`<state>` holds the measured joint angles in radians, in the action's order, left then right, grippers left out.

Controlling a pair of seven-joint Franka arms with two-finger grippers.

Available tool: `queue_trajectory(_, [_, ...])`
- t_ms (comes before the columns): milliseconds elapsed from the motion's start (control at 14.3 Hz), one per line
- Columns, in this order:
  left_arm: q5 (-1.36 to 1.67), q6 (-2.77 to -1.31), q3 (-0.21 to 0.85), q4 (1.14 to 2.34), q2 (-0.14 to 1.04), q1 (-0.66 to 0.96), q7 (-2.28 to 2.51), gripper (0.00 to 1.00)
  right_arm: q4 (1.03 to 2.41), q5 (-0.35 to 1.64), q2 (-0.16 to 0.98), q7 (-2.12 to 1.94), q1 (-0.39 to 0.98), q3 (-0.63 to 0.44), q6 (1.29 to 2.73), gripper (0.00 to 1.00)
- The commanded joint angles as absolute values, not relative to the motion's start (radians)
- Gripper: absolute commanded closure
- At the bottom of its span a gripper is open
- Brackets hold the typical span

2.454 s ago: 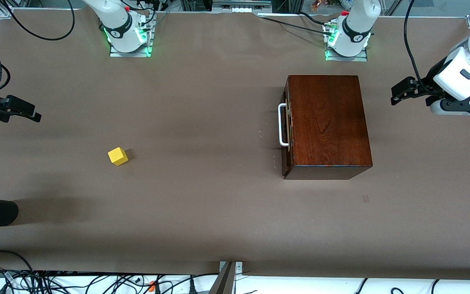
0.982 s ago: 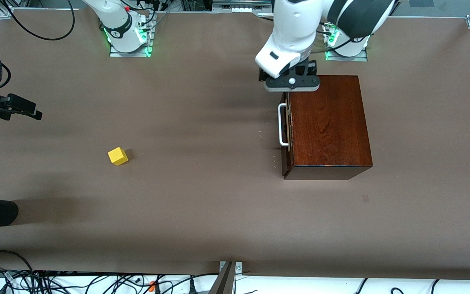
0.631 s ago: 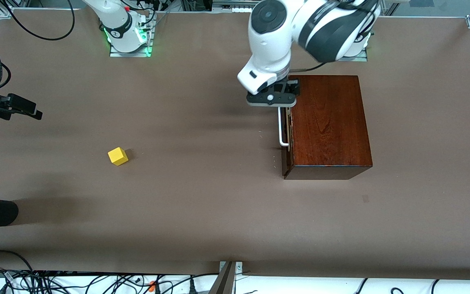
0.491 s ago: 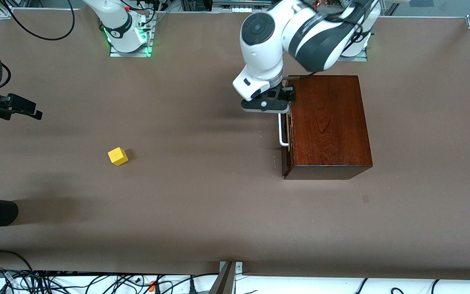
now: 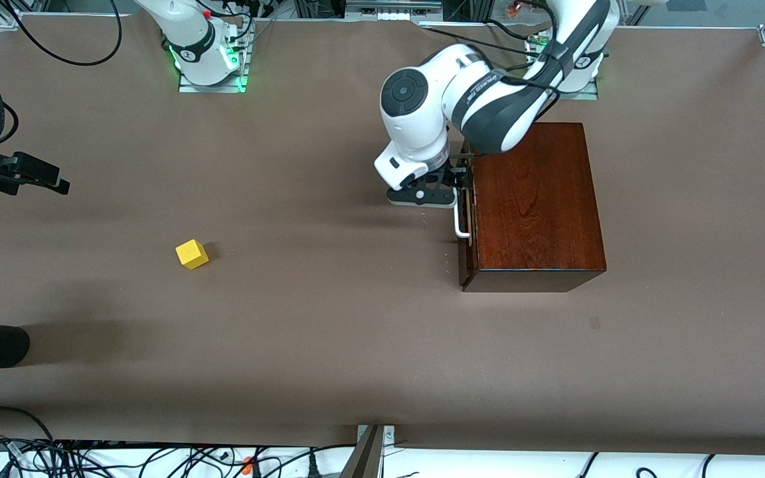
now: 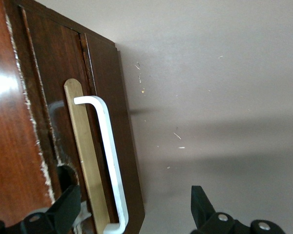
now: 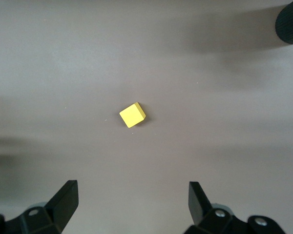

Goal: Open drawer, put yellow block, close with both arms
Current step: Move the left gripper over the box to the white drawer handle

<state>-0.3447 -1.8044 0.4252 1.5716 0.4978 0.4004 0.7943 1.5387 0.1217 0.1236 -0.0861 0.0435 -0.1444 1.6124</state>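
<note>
While your left gripper point(image 6: 132, 209) spreads its fingers wide astride the white handle point(image 6: 110, 165), without touching it, the front view hides that gap under the wrist. The drawer point(image 5: 465, 219) sits shut in the wooden box point(image 5: 534, 202). Your right gripper point(image 7: 132, 202), fingers wide, waits above the table point(image 5: 329, 332), with the yellow block point(image 5: 192, 254) toward the right arm's end.

A brown counter point(image 5: 329, 332) carries a wooden box point(image 5: 535, 206) toward the left arm's end and a yellow block point(image 5: 192, 254) toward the right arm's end, well apart, the block slightly nearer the camera.
</note>
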Motion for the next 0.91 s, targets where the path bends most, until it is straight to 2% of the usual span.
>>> queue_trajectory(0, [-0.414,-1.841,0.43,1.595,0.528,0.411,0.856,0.0,1.531,0.121,0.117,-0.086,0.041,-0.143,1.595,0.0])
queue_trajectory(841, [-0.479,-1.847,0.425,1.608,0.604,0.414,0.973,0.0,1.531,0.121,0.117,-0.086,0.043,-0.141,1.595,0.0])
